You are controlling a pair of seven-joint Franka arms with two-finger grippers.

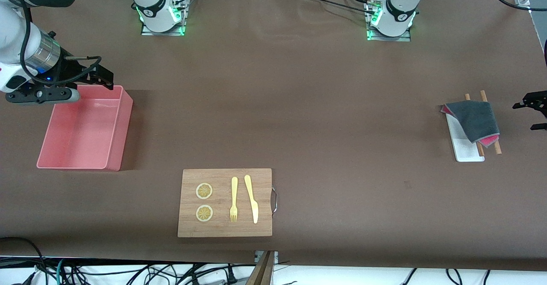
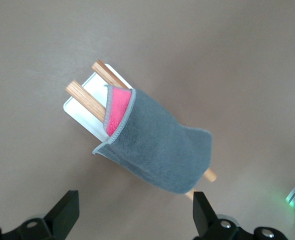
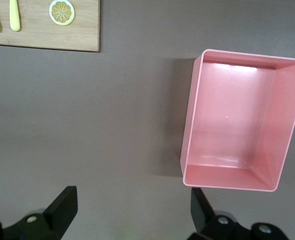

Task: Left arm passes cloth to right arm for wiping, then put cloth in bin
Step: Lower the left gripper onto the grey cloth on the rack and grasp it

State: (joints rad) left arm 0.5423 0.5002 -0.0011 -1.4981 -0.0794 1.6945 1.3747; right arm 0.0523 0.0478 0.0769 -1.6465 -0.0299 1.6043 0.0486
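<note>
The dark grey cloth (image 1: 475, 120) with a pink-red underside lies folded over two wooden sticks (image 1: 497, 148) and a small white tray (image 1: 465, 147), toward the left arm's end of the table. In the left wrist view the cloth (image 2: 157, 145) lies just ahead of my left gripper (image 2: 132, 217), which is open with nothing in it. In the front view the left gripper (image 1: 524, 116) hovers beside the cloth without touching it. The pink bin (image 1: 122, 131) stands at the right arm's end. My right gripper (image 1: 102, 77) hangs open by the bin's rim (image 3: 187, 145), nothing between its fingers (image 3: 62, 212).
A wooden cutting board (image 1: 225, 229) with a metal handle lies near the front edge, mid-table, carrying two lemon slices (image 1: 204, 191), a yellow fork (image 1: 233, 199) and a yellow knife (image 1: 251, 198). Its corner shows in the right wrist view (image 3: 42, 37). Brown cover spans the table.
</note>
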